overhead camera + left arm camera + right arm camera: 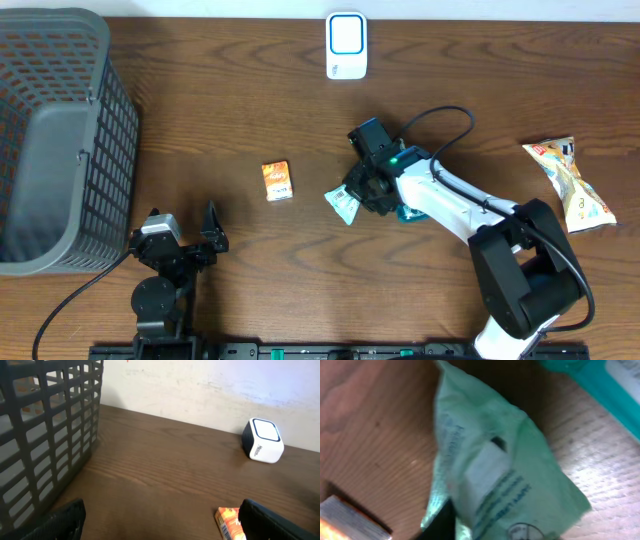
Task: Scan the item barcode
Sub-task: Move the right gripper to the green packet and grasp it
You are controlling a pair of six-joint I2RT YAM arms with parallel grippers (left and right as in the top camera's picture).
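Fingers [65, 519] of left gripper [185, 235]: spread wide, empty | right gripper [362, 192]: over pale green packet [342, 207], grip cannot be told | packet: on table [300, 110], between orange box [277, 181] and teal item [410, 213]; white scanner [346, 45] well apart

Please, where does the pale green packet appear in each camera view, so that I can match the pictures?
Overhead: the pale green packet lies right of centre, at the right tool.
Left wrist: not in this picture.
Right wrist: it fills the middle, very close.
Shared landmark: the small orange box, left of the packet from above, at the left wrist's bottom edge, probably the right wrist's bottom-left corner.
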